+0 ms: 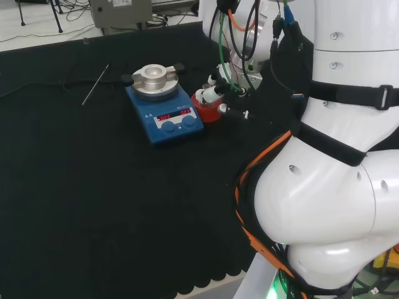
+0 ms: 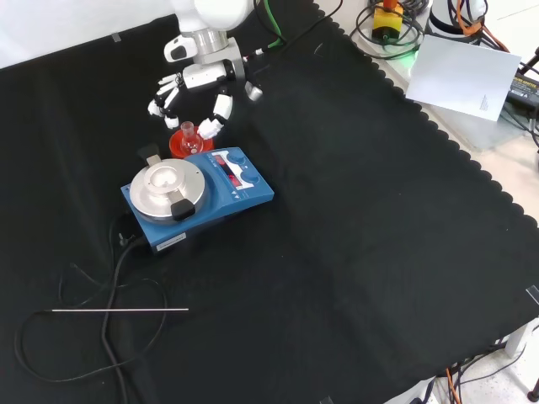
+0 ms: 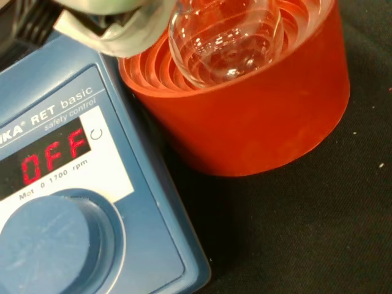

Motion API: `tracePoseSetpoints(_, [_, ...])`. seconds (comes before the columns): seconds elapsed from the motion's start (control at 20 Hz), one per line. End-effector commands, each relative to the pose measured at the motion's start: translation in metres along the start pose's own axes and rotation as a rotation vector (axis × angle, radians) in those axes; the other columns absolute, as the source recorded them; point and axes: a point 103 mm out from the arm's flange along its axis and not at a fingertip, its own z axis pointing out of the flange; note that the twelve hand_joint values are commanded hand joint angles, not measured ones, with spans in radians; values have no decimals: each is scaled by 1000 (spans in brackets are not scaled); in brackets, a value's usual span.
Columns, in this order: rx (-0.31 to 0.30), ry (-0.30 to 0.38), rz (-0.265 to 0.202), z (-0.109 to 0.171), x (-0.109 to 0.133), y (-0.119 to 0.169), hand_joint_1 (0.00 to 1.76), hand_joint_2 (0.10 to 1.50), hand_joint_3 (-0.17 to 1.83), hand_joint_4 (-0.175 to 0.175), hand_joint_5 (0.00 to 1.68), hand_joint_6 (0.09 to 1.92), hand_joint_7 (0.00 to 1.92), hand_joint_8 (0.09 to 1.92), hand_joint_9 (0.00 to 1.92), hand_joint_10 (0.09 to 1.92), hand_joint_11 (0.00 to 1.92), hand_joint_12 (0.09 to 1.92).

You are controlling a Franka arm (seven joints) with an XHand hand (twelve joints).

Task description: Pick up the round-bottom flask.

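Observation:
A small clear round-bottom flask sits upright in a red ribbed ring stand, right beside the blue stirrer plate. In the wrist view the glass bulb rests in the stand's ribbed cup. The hand hovers just above and behind the flask in the front view. Its fingers are spread and hang down on either side of the neck, apart from the glass. In the head view the hand hangs over the stand. A blurred fingertip is close to the bulb.
A blue magnetic stirrer with a round metal top stands against the stand; its cable trails over the cloth. A thin metal rod lies near the front in the front view. Papers and cables lie off the cloth at the front view's upper right.

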Motion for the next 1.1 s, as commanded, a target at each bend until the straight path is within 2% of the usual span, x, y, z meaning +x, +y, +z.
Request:
tracePoseSetpoints(0.05, [-6, -5, 2, 1, 0, 1, 867, 592, 635, -32, 634, 759, 177, 601, 367, 695, 12, 1357])
tracePoseSetpoints(1.1, [-38, -19, 5, 2, -1, 4, 916, 674, 621, -15, 781, 761, 238, 618, 434, 687, 98, 1343])
